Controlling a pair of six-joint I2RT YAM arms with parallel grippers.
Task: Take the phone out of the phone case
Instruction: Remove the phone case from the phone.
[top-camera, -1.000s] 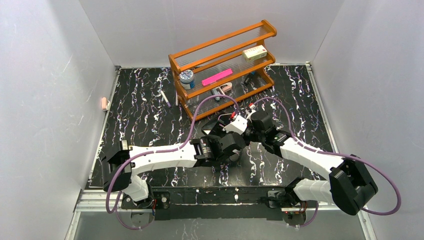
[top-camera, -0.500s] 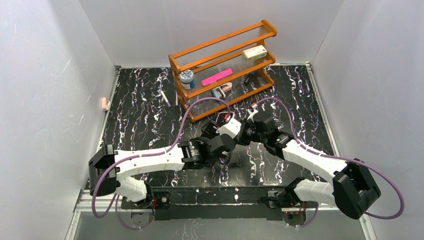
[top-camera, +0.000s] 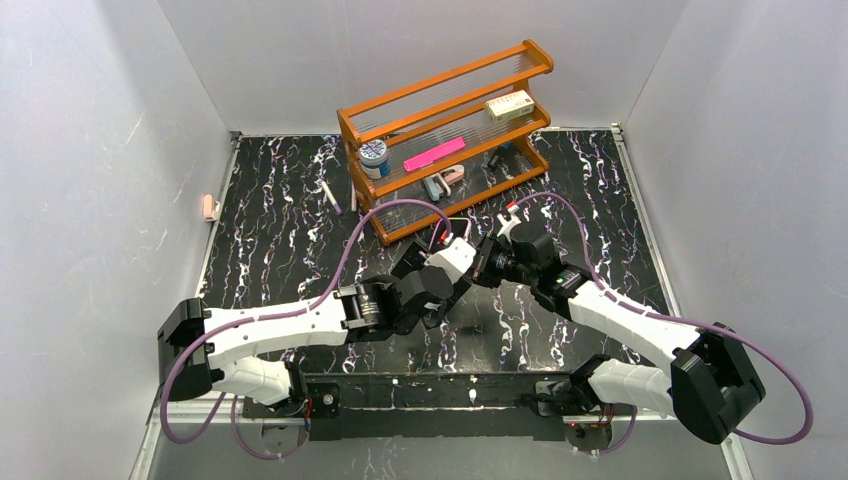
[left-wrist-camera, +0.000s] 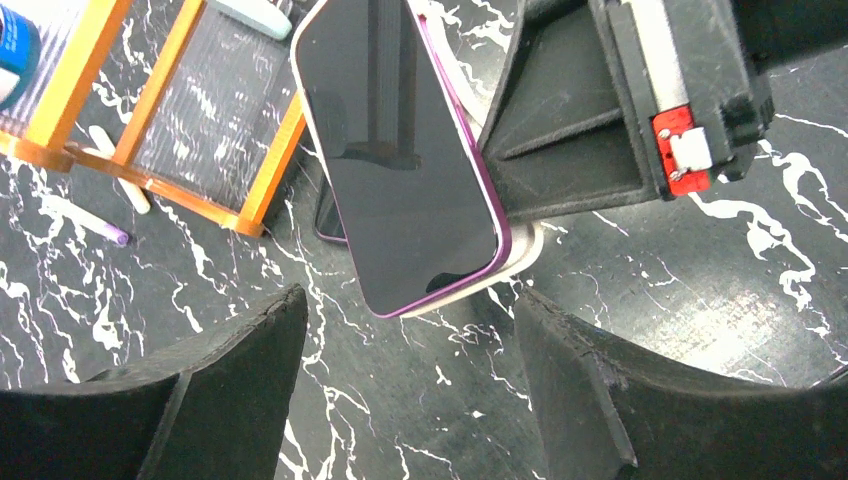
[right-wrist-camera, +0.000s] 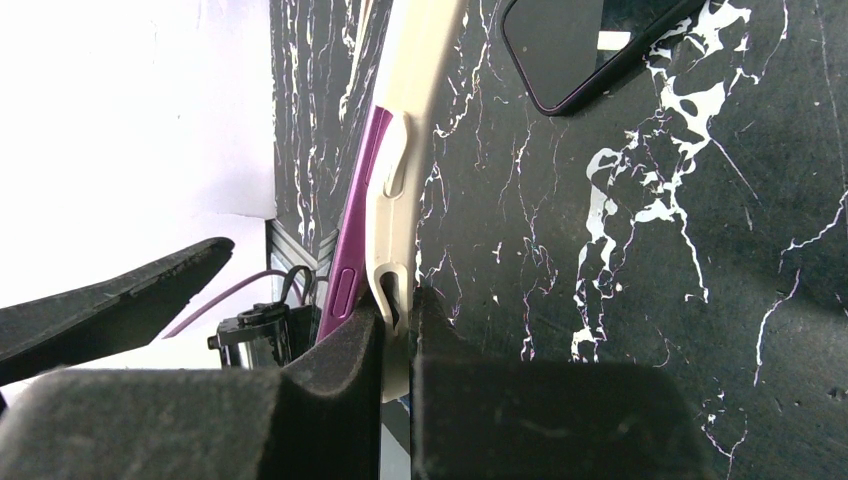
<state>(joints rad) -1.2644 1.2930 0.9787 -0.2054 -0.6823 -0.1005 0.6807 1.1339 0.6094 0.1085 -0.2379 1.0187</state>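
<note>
Backing toward seven o'clock, my left arm has drawn off, and my left pincer (left-wrist-camera: 405, 325) has spread wide, holding nothing. My right pincer (right-wrist-camera: 395, 320) is clamped on the cream phone case (right-wrist-camera: 415, 100), held off the counter (left-wrist-camera: 700, 260). The purple phone (left-wrist-camera: 400, 160) sits in it, at twelve o'clock from my left pincer.

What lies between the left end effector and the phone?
Nothing; in the left wrist view the gap from the open left end effector to the phone is bare, only table behind it.
</note>
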